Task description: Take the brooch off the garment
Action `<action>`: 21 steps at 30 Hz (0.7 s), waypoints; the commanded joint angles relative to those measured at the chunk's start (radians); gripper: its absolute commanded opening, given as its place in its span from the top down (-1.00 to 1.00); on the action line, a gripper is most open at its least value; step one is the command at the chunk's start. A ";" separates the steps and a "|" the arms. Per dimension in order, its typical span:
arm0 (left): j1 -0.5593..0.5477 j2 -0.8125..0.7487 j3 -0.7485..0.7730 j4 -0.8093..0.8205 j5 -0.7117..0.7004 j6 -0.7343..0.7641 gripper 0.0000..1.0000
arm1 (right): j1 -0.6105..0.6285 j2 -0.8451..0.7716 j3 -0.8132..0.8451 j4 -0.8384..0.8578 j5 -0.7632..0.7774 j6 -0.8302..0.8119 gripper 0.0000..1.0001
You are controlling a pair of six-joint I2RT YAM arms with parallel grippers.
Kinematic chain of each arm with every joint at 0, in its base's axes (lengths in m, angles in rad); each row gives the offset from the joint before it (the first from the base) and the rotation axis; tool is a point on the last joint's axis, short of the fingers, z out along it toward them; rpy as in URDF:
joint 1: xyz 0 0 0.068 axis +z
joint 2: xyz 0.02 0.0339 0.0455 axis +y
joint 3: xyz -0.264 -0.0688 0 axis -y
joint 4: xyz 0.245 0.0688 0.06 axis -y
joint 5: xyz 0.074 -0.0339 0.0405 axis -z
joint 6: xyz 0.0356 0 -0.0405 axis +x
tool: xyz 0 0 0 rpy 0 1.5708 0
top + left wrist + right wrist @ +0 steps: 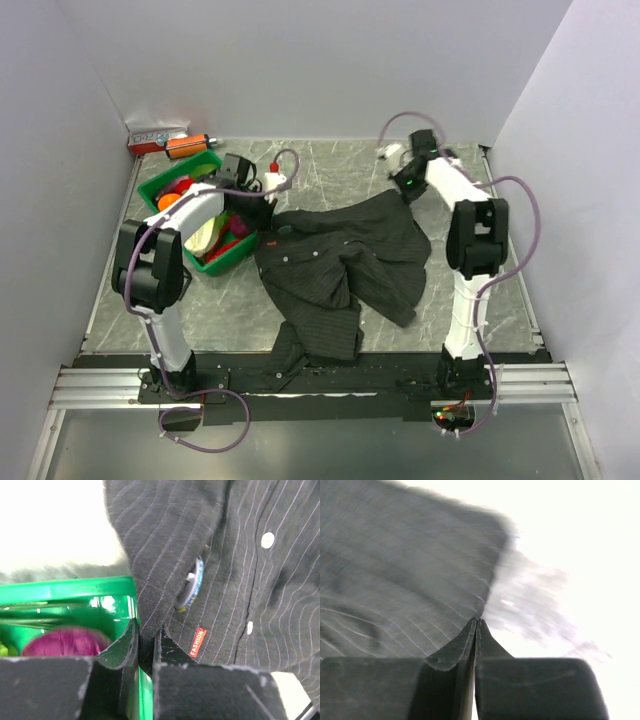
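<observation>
The dark pinstriped garment lies crumpled mid-table. The sewn-on label is a tiny red piece with white letters on the cloth, just right of my left fingertips; it shows as a red speck in the top view. My left gripper is shut on a fold of the garment at its left edge, over the bin's rim. The brooch, a round blue-rimmed disc, stands edge-on on the cloth beyond. My right gripper is shut on the garment's edge at its far right corner.
A green bin of colourful items stands left of the garment, its rim touching the cloth. The white piece with a red top behind the collar is part of my left wrist. A red box and an orange item lie at the back left wall.
</observation>
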 commanded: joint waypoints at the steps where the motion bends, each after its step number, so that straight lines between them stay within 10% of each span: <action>1: -0.014 0.013 0.270 0.027 0.080 -0.028 0.99 | -0.139 -0.153 0.109 -0.040 -0.071 0.126 1.00; 12: -0.043 0.177 0.738 -0.046 0.106 0.043 0.99 | -0.224 -0.496 -0.141 -0.045 -0.143 0.186 1.00; 21: -0.047 0.085 0.422 -0.193 0.067 0.214 0.99 | -0.224 -0.632 -0.337 -0.075 -0.175 0.200 1.00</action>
